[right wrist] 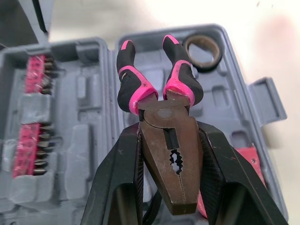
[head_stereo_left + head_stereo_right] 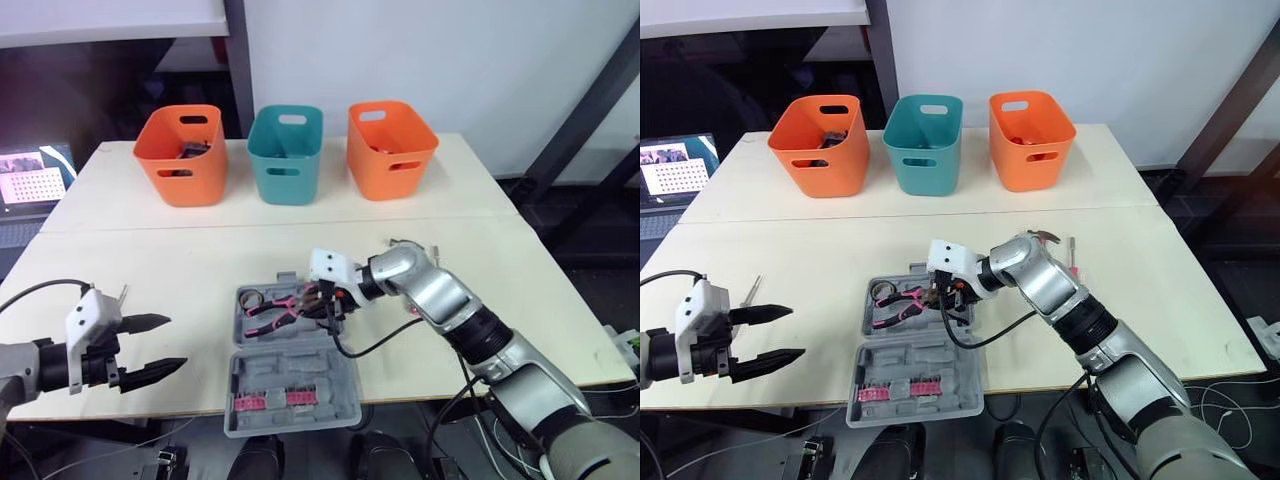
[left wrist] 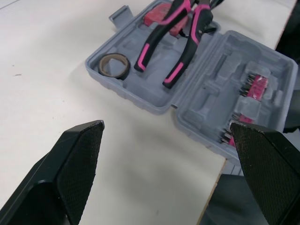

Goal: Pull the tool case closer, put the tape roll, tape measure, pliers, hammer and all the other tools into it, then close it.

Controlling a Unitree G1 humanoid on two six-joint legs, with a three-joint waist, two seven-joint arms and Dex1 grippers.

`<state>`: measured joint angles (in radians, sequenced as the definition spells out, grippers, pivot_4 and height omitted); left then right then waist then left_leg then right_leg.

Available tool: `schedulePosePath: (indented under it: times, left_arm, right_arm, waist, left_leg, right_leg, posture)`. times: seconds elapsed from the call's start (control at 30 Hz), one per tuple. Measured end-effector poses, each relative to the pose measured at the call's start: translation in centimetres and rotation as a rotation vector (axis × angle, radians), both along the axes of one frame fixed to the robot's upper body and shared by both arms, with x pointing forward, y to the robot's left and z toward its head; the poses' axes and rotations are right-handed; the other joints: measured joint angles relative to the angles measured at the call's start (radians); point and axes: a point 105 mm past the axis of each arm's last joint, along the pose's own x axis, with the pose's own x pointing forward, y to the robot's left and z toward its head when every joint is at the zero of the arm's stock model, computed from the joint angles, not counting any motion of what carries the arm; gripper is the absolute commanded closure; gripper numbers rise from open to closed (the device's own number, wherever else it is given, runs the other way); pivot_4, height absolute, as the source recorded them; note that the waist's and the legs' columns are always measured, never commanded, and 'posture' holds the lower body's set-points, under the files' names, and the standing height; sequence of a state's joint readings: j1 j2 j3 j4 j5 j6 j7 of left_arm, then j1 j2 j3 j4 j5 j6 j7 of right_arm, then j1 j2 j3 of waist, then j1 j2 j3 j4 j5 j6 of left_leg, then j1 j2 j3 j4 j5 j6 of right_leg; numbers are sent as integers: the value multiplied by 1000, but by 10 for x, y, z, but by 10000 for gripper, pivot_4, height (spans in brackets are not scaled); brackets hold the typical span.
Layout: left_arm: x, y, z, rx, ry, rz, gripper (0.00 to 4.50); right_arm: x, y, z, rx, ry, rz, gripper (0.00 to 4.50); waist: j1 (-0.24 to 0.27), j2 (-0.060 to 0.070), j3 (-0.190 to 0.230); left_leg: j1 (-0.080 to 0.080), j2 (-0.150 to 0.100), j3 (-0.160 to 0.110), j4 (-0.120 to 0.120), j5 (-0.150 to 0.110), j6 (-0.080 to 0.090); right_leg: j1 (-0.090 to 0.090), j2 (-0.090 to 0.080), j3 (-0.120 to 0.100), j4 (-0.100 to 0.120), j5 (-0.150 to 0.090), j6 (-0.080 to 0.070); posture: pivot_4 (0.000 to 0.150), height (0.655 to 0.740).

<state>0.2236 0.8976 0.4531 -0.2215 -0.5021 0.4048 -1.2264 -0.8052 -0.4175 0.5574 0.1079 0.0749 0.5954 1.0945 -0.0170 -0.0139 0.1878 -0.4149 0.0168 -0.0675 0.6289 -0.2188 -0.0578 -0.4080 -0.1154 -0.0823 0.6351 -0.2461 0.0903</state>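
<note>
Fingers point(image 1: 119, 187) of right gripper point(image 1: 171, 136) clamp pliers point(image 1: 161, 117) over tool case point(image 2: 290, 375); left gripper point(image 2: 176, 343) gapes empty. Release off the recess could block lid closure.

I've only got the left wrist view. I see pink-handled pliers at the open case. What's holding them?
Observer: The right gripper is shut on the pliers by their metal head, handles pointing into the tool case.
Operator: Any tools still outside?
Observer: Further right, what looks like a hammer head and a thin pink-handled tool lie on the table.
Operator: Near my gripper?
Observer: A thin tool lies beside the left gripper.
</note>
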Motion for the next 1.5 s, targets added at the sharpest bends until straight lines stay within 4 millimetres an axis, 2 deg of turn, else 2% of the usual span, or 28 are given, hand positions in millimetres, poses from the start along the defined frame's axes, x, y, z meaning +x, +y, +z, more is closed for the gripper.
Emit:
schedulePosePath:
  times: [0.17, 0.3, 0.5, 0.7, 0.73, 0.77, 0.9, 0.93, 1.03, 1.2, 1.3, 1.37, 1.43, 1.5]
  left_arm:
    - [3, -1, -7, 29, -6, 1, 0]
    - [3, -1, -10, 33, -2, 1, 0]
    - [4, -2, -9, 33, -9, -2, 0]
    - [6, -7, -10, 31, -6, -25, 0]
    - [6, -8, -10, 30, -6, -29, 0]
    - [7, -9, -10, 31, -8, -32, 0]
    - [8, -9, -9, 32, -20, -38, 0]
    - [9, -9, -8, 33, -22, -38, 0]
    - [11, -9, -9, 29, -19, -43, 0]
    - [12, -13, -11, 19, -4, -72, 0]
    - [14, -14, -9, 17, -22, -77, 0]
    - [16, -17, -7, 9, -42, -79, 0]
    - [17, -20, -10, 4, -40, -79, 0]
    - [17, -23, -13, -16, -39, -76, 0]
  right_arm:
    - [2, 13, -17, -33, -28, 22, 35032]
    - [4, 18, -21, -26, -35, 30, 35032]
    - [8, 20, -28, -32, -32, 30, 35032]
    - [10, 20, -34, -32, -17, 19, 35032]
    - [10, 20, -34, -29, -15, 17, 24734]
    - [11, 20, -34, -31, -14, 14, 21256]
    - [13, 16, -35, -32, -13, 1, 1496]
    - [13, 16, -35, -29, -13, 0, 639]
    - [11, 16, -31, -15, -23, 11, 639]
    - [0, 16, 3, 112, -49, 61, 639]
    - [-7, 16, 9, 164, -31, 66, 639]
    - [-10, 16, 6, 173, -10, 48, 5885]
    - [-10, 19, 2, 185, 3, 20, 13287]
    - [-8, 23, 0, 198, 8, -2, 24541]
  waist:
    - [-1, 0, 0]
    - [-1, 0, 0]
    - [-3, 0, 0]
    - [-3, 0, 0]
    - [-2, 0, 0]
    - [-2, 0, 0]
    - [-1, 0, 0]
    - [-1, 0, 0]
    - [1, 0, 0]
    - [2, 0, 0]
    - [2, 0, 0]
    - [2, 0, 0]
    - [2, 0, 0]
    - [1, 0, 0]
  left_leg:
    - [1, 0, 1, -1, 0, 0]
    - [2, 1, 2, -1, 0, 0]
    - [5, 4, 4, -1, 0, 0]
    - [5, 14, 5, -1, 0, 0]
    - [5, 16, 5, -1, 0, 0]
    - [5, 17, 5, -2, 0, 0]
    - [6, 18, 5, -2, 0, 0]
    - [5, 18, 6, -2, 0, 0]
    - [6, 17, 7, -2, 0, 0]
    - [5, 17, 9, -2, 0, 0]
    - [6, 17, 9, -3, 0, 0]
    - [6, 17, 9, -2, 0, 0]
    - [6, 17, 9, -2, 0, 0]
    - [6, 17, 10, -2, 0, 0]
  right_leg:
    - [0, 1, 2, 0, 0, 0]
    - [0, 1, 3, 0, 0, 0]
    - [1, 3, 3, 0, 1, -4]
    - [0, 15, 5, -2, 3, -10]
    - [-1, 17, 6, -2, 4, -11]
    - [-1, 18, 6, -2, 4, -12]
    - [-2, 19, 7, -2, 4, -13]
    - [-2, 19, 7, -2, 4, -13]
    - [-2, 19, 9, -2, 4, -13]
    - [-3, 19, 11, -2, 4, -13]
    - [-3, 19, 11, -2, 4, -13]
    - [-3, 19, 11, -3, 4, -14]
    - [-3, 19, 12, -3, 4, -14]
    - [-3, 19, 12, -3, 4, -14]
  posture:
    - [1500, 7400]
    - [1500, 7400]
    - [1500, 7400]
    - [1500, 7400]
    - [1500, 7400]
    - [1500, 7400]
    - [1500, 7400]
    - [1500, 7400]
    - [1500, 7400]
    - [1500, 7400]
    - [1500, 7400]
    - [1500, 7400]
    - [1500, 7400]
    - [1500, 7400]
